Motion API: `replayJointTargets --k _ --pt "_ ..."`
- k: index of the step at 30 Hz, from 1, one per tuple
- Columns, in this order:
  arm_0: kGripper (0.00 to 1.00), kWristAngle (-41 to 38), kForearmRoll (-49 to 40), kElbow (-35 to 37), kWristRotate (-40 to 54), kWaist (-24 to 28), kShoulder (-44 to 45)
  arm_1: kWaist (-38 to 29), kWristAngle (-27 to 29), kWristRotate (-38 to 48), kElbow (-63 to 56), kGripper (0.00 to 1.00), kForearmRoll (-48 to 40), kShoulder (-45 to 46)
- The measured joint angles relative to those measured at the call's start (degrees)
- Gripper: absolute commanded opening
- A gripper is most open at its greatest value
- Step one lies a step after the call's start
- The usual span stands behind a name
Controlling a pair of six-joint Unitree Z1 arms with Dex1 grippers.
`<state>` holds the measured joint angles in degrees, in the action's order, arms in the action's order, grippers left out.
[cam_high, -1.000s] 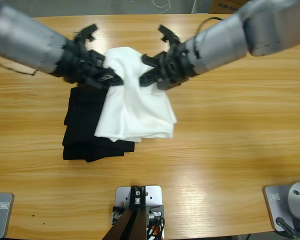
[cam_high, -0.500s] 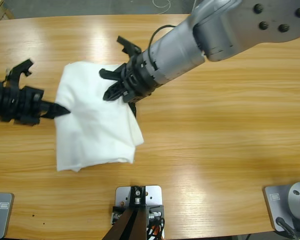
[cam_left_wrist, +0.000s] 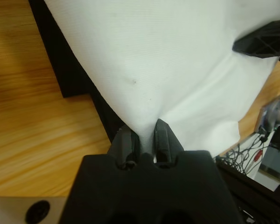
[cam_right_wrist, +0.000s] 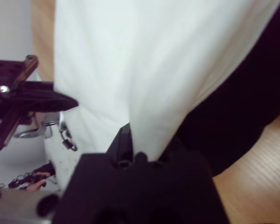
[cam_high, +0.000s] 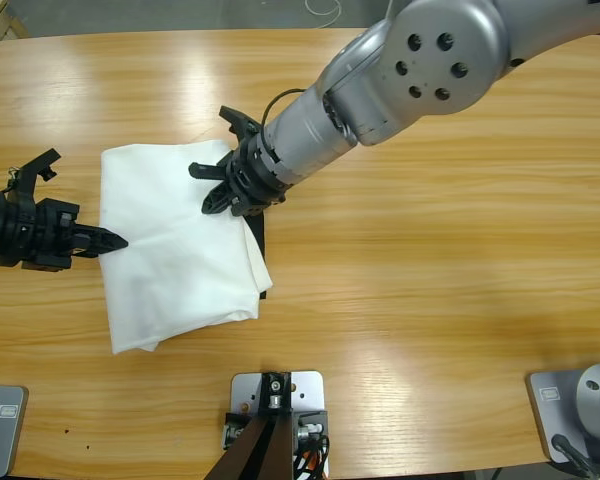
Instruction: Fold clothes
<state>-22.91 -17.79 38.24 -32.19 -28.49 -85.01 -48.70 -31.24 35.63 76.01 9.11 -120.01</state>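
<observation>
The clothes, a folded white T-shirt (cam_high: 175,240), hang stretched between both grippers over the left half of the table. My left gripper (cam_high: 115,241) comes in from the left edge and is shut on the shirt's left edge; in the left wrist view the white cloth (cam_left_wrist: 168,70) is pinched between the jaws. My right gripper (cam_high: 220,195), reaching down from the upper right, is shut on the shirt's right side, with white cloth (cam_right_wrist: 144,74) bunched between its jaws. No lettering or collar shows.
A black folded garment (cam_high: 264,245) lies under the white shirt, only a sliver showing in the high view; it shows wider as the black garment (cam_left_wrist: 70,74) and the black garment (cam_right_wrist: 238,112) in the wrist views. The right arm's large silver elbow (cam_high: 430,60) hangs over the table's upper middle.
Both grippers have carried the white shirt to the left, off the table's middle. It now covers the black garment almost wholly, and is spread wider and flatter than before.
</observation>
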Motion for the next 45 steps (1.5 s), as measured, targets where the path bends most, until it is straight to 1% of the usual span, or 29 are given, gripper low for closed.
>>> replayJointTargets --k 1,4,7,10,12,13,14,15,16,17,18,19,20,21,22,23,24,27,31,35,37,41,45 --pt "0.995 0.0 0.4 -0.1 0.0 0.1 -0.8 -0.1 1.4 0.0 0.0 1.0 0.1 -0.1" --pt "0.998 -0.7 2.5 -0.5 0.2 0.3 -4.4 -0.1 5.8 0.4 0.1 1.0 1.5 -0.1" --pt "1.0 -1.1 4.5 -0.5 1.0 0.8 -7.3 -0.1 8.3 1.0 0.1 1.0 2.6 0.1" --pt "1.0 -1.2 5.0 -0.9 2.2 2.2 -8.1 -0.1 10.6 1.1 0.1 1.0 3.3 0.6" --pt "0.991 -1.2 5.0 -1.4 3.7 4.0 -7.9 -0.1 12.3 1.1 0.1 0.994 4.4 2.0" --pt "0.985 -1.2 4.9 -1.6 4.6 5.3 -7.4 -0.1 12.9 0.8 0.1 0.879 4.7 3.2" --pt "0.976 -1.2 4.8 -1.7 5.7 6.4 -6.5 -0.1 13.2 0.3 0.1 0.604 4.9 4.5" --pt "0.933 -1.2 4.7 -1.7 6.7 7.5 -5.4 -0.1 13.4 -0.2 0.2 0.413 5.3 5.8" --pt "0.872 -1.2 4.6 -1.7 7.2 8.5 -4.0 -0.1 13.5 -0.6 0.3 0.321 6.1 7.0" --pt "0.854 -1.2 4.5 -1.7 7.4 9.3 -2.3 -0.1 13.5 -1.0 0.4 0.077 7.1 8.3" --pt "0.758 -1.2 4.1 -1.5 7.6 9.7 -0.4 -0.1 13.5 -1.2 0.7 0.0 8.6 9.6" --pt "0.595 -1.2 3.6 -1.1 7.7 9.8 1.7 -0.1 13.0 -1.1 1.0 0.0 10.2 11.1" --pt "0.481 -1.2 2.9 -0.5 7.7 9.8 3.8 -0.1 11.7 -0.4 1.1 0.0 11.2 12.5" --pt "0.387 -1.4 2.3 0.4 7.7 9.7 5.5 -0.1 10.1 0.6 1.0 0.0 11.4 14.1" --pt "0.179 -1.6 1.9 1.2 7.6 9.4 6.7 -0.1 8.3 1.2 0.6 0.0 10.9 15.6" --pt "0.009 -2.2 1.5 2.0 7.0 9.2 7.3 -0.1 6.5 1.6 -0.5 0.0 9.3 16.8" --pt "0.0 -3.1 1.2 2.7 5.7 9.0 7.3 -0.1 4.6 1.7 -2.3 0.0 6.5 17.5" --pt "0.0 -6.7 1.1 4.6 1.7 8.7 5.6 -0.1 -1.1 1.9 -9.9 0.0 -6.1 17.4" --pt "0.0 -9.5 1.1 10.7 0.8 6.7 -3.8 -0.2 -7.9 2.6 -16.2 0.0 -22.9 12.7" --pt "0.0 -12.0 1.5 17.1 0.8 4.1 -13.9 -0.2 -11.5 4.0 -20.7 0.0 -36.2 6.3" --pt "0.0 -13.0 2.2 18.5 0.8 3.5 -17.2 -0.2 -12.4 4.5 -23.3 0.0 -41.1 3.8" --pt "0.0 -13.5 3.5 18.1 0.8 3.1 -20.1 -0.2 -13.6 5.3 -28.6 0.0 -49.6 0.5" --pt "0.0 -11.9 7.0 12.5 0.8 3.0 -19.8 -0.2 -14.6 5.5 -32.8 0.0 -55.9 -3.6"
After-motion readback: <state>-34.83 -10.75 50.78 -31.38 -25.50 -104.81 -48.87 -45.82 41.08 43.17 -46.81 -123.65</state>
